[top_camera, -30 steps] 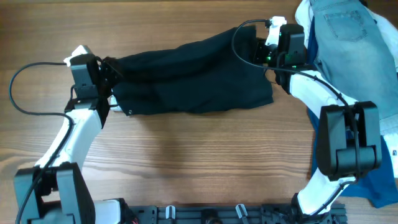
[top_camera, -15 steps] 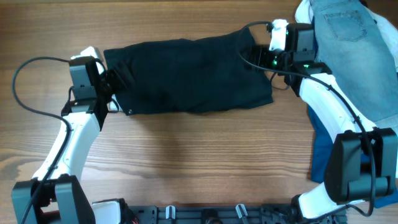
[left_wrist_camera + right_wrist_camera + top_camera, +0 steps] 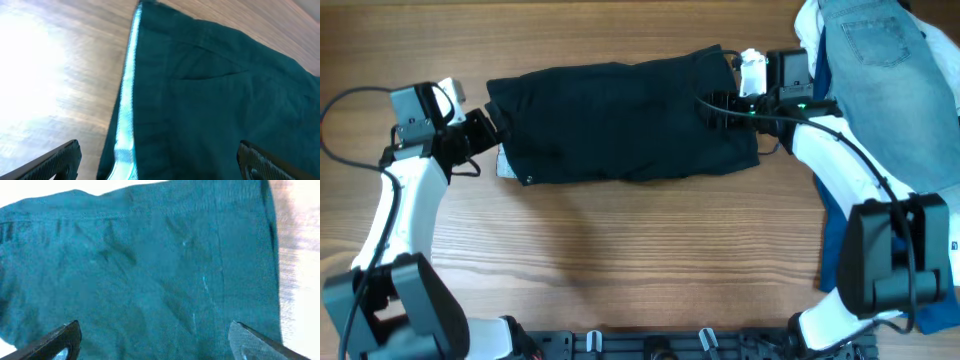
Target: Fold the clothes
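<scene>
Shorts (image 3: 620, 120), black, lay spread flat on the wooden surface (image 3: 620, 260), toward its far middle. We saw the left gripper (image 3: 485, 130) just beside the shorts' left end, spread wide with nothing between its fingers. Its wrist view showed a pale strip (image 3: 125, 105) along the cloth's edge. The right gripper (image 3: 712, 105) sat over the shorts' right end, also wide and not clamped on cloth. We could not tell if it touched the fabric. Light-blue denim garment (image 3: 880, 70) lay at the right edge, with dark-blue cloth (image 3: 932, 290) by the right arm's base.
</scene>
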Tool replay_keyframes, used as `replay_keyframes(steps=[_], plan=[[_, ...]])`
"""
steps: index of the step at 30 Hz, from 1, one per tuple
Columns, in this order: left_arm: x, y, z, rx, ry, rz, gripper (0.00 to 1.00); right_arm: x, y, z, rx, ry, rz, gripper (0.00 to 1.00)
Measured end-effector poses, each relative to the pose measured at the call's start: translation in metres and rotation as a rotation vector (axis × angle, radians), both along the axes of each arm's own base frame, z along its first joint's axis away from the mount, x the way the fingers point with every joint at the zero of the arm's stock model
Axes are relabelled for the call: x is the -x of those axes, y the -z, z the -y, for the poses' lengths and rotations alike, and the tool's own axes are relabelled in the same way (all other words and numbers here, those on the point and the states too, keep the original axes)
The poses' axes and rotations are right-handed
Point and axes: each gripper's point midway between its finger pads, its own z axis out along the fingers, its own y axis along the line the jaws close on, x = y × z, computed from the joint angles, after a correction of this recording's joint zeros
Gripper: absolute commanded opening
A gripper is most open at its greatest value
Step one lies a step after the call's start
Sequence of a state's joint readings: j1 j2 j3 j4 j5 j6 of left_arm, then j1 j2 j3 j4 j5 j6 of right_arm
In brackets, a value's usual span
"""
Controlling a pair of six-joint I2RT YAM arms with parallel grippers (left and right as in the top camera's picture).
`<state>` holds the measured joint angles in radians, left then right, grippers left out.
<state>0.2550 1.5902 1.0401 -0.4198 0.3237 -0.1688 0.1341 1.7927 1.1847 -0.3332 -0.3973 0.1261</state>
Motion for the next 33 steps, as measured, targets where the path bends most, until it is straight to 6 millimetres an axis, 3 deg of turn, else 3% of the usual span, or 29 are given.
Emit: replay_keyframes(steps=[9,16,22,27,33], plan=[[-0.012,0.060,0.011,0.031,0.133,-0.091,1.00,-0.001,0.003,-0.005,-0.024,-0.017,-0.003,0.93],[-0.014,0.065,0.015,0.007,0.183,-0.084,0.99,-0.004,0.001,-0.005,-0.025,-0.017,0.011,0.91],[-0.014,0.088,0.039,-0.011,0.267,-0.122,1.00,-0.004,0.001,-0.005,-0.027,-0.015,0.012,0.91],[-0.016,0.091,0.033,-0.061,0.254,-0.131,1.00,-0.004,0.001,-0.005,-0.027,-0.015,0.011,0.91],[-0.016,0.096,0.013,-0.167,0.195,-0.167,1.00,-0.003,0.001,-0.005,-0.026,-0.014,0.010,0.91]])
